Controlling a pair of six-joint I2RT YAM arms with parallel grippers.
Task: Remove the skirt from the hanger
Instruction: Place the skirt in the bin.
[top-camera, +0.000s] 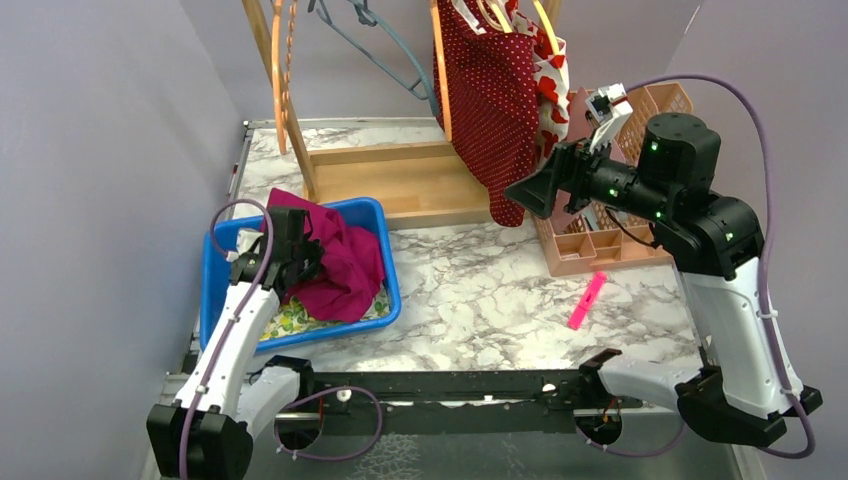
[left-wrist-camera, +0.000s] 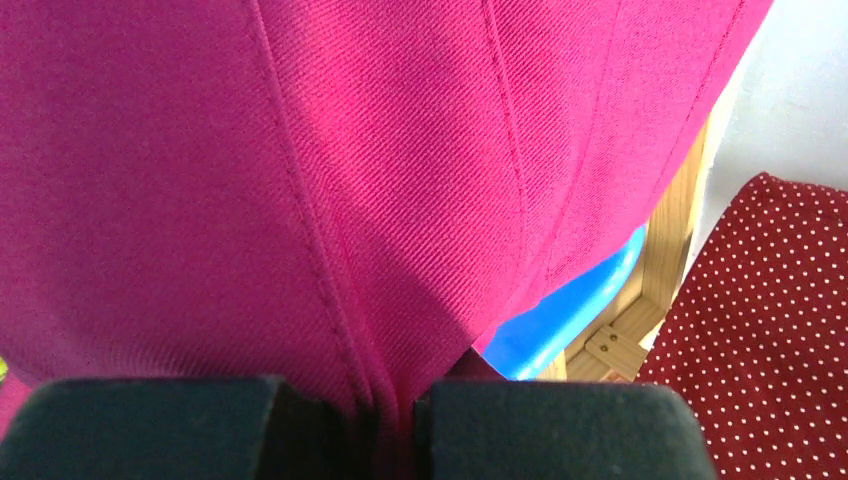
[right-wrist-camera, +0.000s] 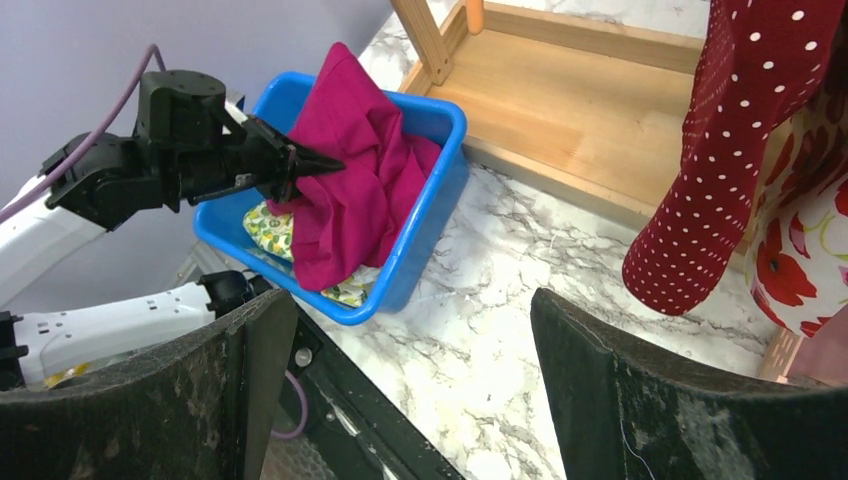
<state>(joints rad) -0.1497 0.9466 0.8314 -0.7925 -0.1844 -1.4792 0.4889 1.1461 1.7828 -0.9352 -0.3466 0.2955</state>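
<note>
Two pincers differ. The left pincer (top-camera: 303, 252) is closed on a fold of the magenta skirt (top-camera: 345, 258), which drops from its tips into the blue bin (top-camera: 392, 285) below. The right pincer (top-camera: 530, 195) stands wide open and empty, with the dotted red garment (top-camera: 495, 100) just ahead of it. If the left one lifts, the skirt may catch the floral cloth (top-camera: 300, 318) underneath. I cannot tell whether a hanger hides inside the folds.
</note>
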